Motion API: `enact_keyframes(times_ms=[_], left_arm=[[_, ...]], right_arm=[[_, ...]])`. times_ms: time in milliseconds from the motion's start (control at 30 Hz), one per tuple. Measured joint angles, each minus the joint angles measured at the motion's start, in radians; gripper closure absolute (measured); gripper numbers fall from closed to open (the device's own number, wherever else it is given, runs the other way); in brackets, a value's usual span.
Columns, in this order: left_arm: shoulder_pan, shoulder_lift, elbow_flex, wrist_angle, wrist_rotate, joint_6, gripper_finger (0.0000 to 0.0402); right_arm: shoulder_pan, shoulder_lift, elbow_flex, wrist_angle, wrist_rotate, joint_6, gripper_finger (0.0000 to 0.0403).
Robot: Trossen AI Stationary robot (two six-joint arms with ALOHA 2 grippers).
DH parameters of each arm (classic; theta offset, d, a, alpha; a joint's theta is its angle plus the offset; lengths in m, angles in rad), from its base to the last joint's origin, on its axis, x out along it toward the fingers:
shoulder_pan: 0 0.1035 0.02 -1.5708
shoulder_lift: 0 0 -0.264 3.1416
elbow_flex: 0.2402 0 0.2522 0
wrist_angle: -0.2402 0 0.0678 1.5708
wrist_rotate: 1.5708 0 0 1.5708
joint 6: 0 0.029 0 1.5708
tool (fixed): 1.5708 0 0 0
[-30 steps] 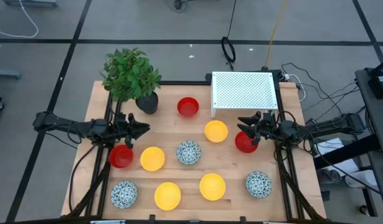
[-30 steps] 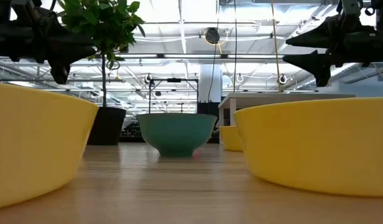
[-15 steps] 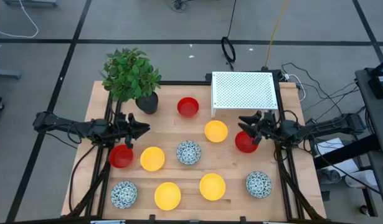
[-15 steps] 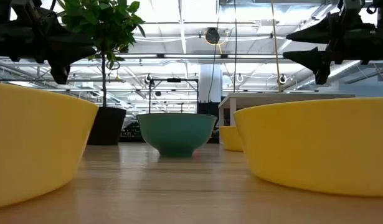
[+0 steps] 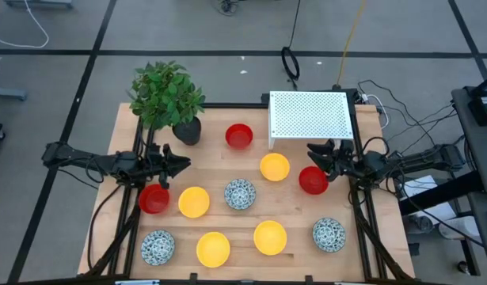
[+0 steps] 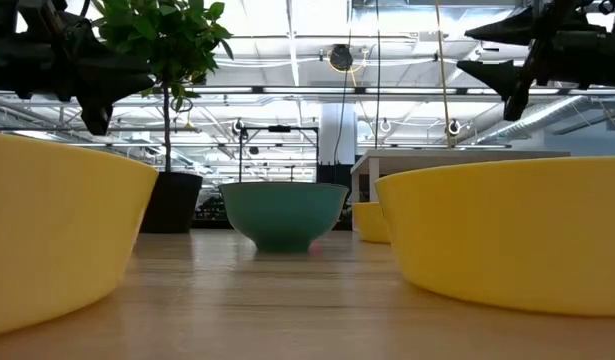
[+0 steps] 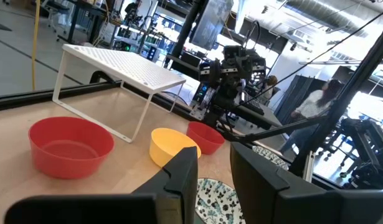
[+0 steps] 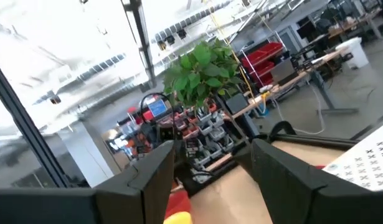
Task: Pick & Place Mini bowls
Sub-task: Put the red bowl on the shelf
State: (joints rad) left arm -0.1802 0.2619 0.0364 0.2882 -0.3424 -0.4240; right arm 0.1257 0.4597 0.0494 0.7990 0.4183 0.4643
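Several mini bowls sit upright on the wooden table (image 5: 370, 237). Red ones (image 5: 238, 136) (image 5: 313, 180) (image 5: 154, 199), yellow ones (image 5: 275, 167) (image 5: 194, 202) (image 5: 213, 248) and speckled white ones (image 5: 240, 194) (image 5: 329, 234) (image 5: 157, 247) are spread over it. My left gripper (image 5: 184, 164) (image 7: 214, 165) hovers level near the left edge, just beyond the left red bowl, open by a narrow gap and empty. My right gripper (image 5: 313, 150) (image 8: 213, 155) hangs above the right red bowl's far rim, half open, tilted upward and empty.
A potted leafy plant (image 5: 168, 99) stands at the far left corner. A white perforated rack (image 5: 310, 116) stands on legs at the far right. Two yellow bowls (image 6: 507, 235) (image 6: 57, 230) fill the low view's foreground. A person (image 7: 316, 106) shows beyond the table.
My right gripper has tipped its fingertips upward and risen slightly above the right red bowl, staying open. No bowl has moved.
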Motion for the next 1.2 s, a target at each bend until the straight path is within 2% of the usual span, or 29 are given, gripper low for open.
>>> enact_keyframes(times_ms=[267,667,800,967,1067,1200], left_arm=[[0.000,0.000,0.000,0.000,0.000,0.000,0.0304],[0.000,0.000,0.000,0.000,0.000,0.000,0.0304],[0.000,0.000,0.000,0.000,0.000,0.000,0.0304],[0.000,0.000,0.000,0.000,0.000,0.000,0.0304],[0.000,0.000,0.000,0.000,0.000,0.000,0.0304],[0.000,0.000,0.000,0.000,0.000,0.000,0.0304]], right_arm=[[0.000,-0.001,0.000,0.009,0.000,0.191,0.0202],[-0.001,0.000,0.000,0.013,-0.005,0.179,0.0202],[-0.002,0.000,0.018,0.003,-0.060,0.121,0.0202],[-0.002,0.011,0.125,-0.235,-0.132,0.046,0.0202],[-0.002,0.033,0.219,-0.471,-0.138,-0.005,0.0202],[-0.002,0.082,0.339,-0.775,-0.131,0.028,0.0202]])
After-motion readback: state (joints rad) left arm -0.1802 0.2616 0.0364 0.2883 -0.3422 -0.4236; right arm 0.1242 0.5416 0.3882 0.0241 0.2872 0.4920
